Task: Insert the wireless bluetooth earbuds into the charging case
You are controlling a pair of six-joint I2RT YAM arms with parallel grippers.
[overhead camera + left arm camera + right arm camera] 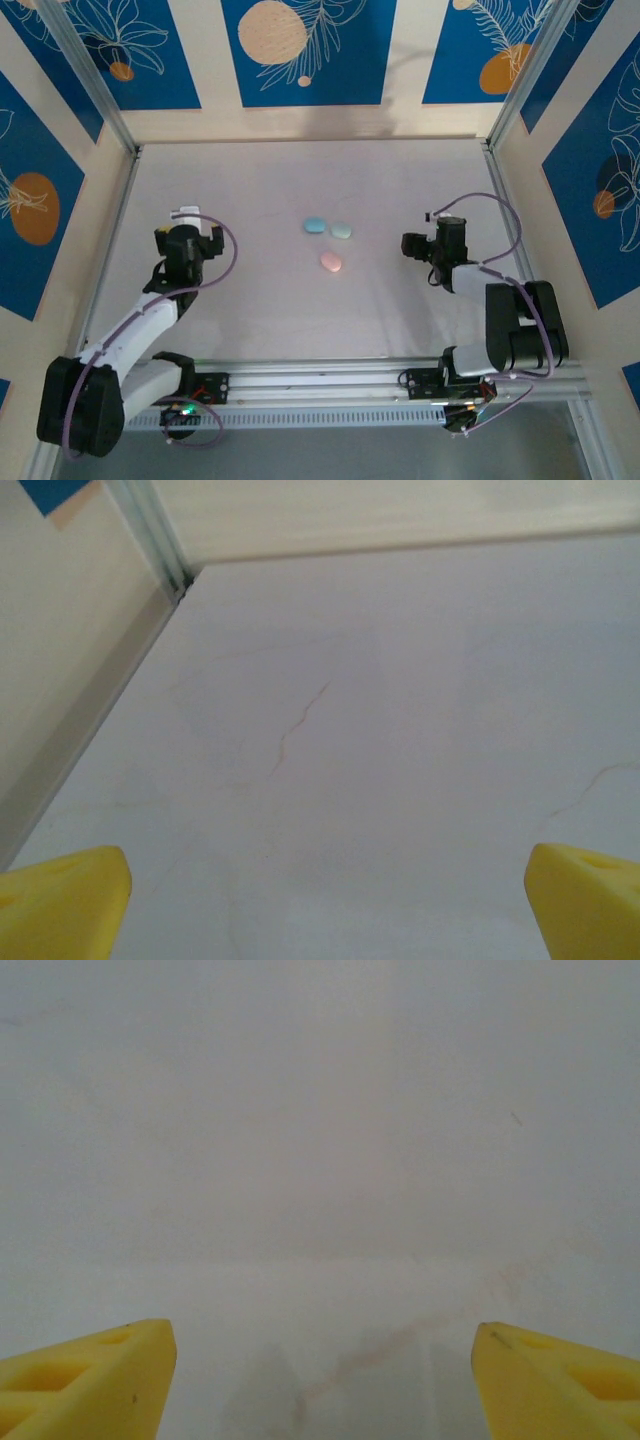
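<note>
Left pincer (325, 910): wide, nothing between the jaws. In my left wrist view the two yellow fingertips (62, 900) sit at the bottom corners with bare worktop (420, 700) between them. A thin reddish hairline mark (298, 725) runs on the surface ahead. Beyond it is the far-left corner, where a metal post (150, 530) meets the cream wall (400, 510).

Right pincer (325, 1380): also wide and holding nothing. Its yellow fingertips (95, 1375) are at the bottom corners over plain worktop, with a faint brownish smear (400, 1345) between them.

From the top camera, my left pincer (188, 222) is out on the left side of the worktop and my right pincer (418, 246) is on the right side.

Task things are three small rounded pastel pieces mid-worktop between my two arms, nearer the right one and well apart from both pincers. The pale blue piece (316, 225) and teal piece (342, 231) lie side by side; I can't tell if they touch. The pink piece (331, 262) lies alone, just nearer my bases. All are too small here to tell whether they are buds or cases, or whether any is open.

Blue leaf-print panels (305, 50) line the walls.
</note>
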